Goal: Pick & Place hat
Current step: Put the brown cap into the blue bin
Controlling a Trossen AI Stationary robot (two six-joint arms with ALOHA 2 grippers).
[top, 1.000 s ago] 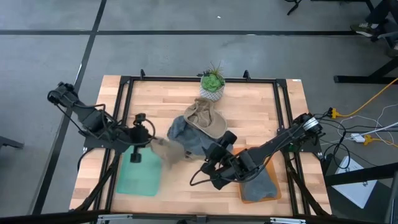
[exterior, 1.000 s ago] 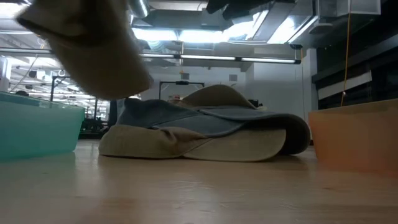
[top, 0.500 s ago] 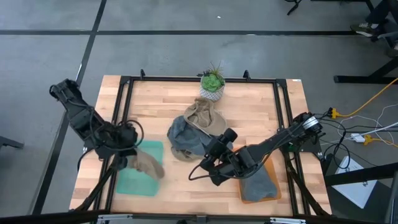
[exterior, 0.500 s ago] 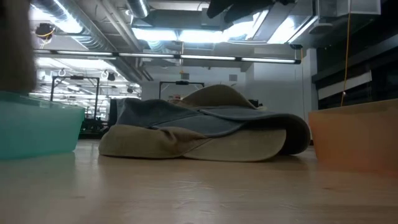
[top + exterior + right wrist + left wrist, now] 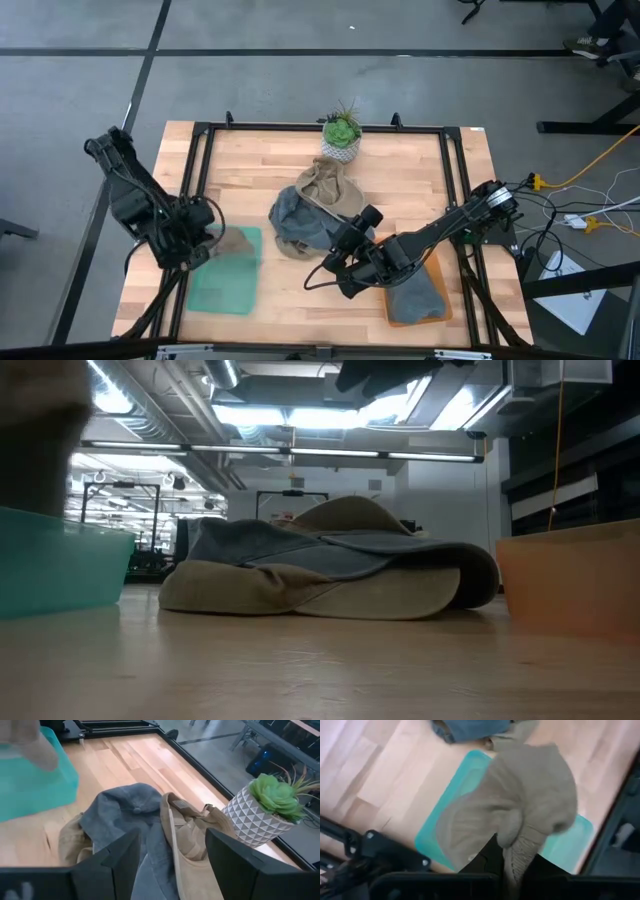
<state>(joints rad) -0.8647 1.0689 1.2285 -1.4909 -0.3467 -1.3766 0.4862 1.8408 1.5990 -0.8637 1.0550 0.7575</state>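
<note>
My left gripper (image 5: 205, 243) is shut on a tan knitted hat (image 5: 237, 241) and holds it above the teal tray (image 5: 225, 285) at the table's near left. In the low view the hat (image 5: 40, 430) shows blurred over the tray (image 5: 60, 570). A pile of hats (image 5: 315, 212), grey over tan, lies on the table's middle. My right gripper (image 5: 338, 255) hovers open just near of that pile, touching nothing; its wrist view looks onto the grey hat (image 5: 120, 815) and a tan one (image 5: 192, 835). My left gripper (image 5: 507, 852) pinches the tan hat by a bunched part of its ribbed edge (image 5: 520, 851), several layers together. The fingers come from above, slanting down. The hat is lifted clear and hangs below and beyond the fingers, slack, over the teal tray (image 5: 565, 842).
A potted plant (image 5: 342, 135) stands at the far edge behind the pile. An orange tray (image 5: 432, 262) holding a grey hat (image 5: 415, 298) sits at the near right, under my right arm. A black frame (image 5: 320, 127) runs round the table. Bare wood lies between the two trays.
My left gripper has carried the tan hat away from the pile toward the table's left edge and slightly nearer, from bare wood to above the teal tray. The hat has swung below the fingers while moving. My right arm and the pile have kept still.
</note>
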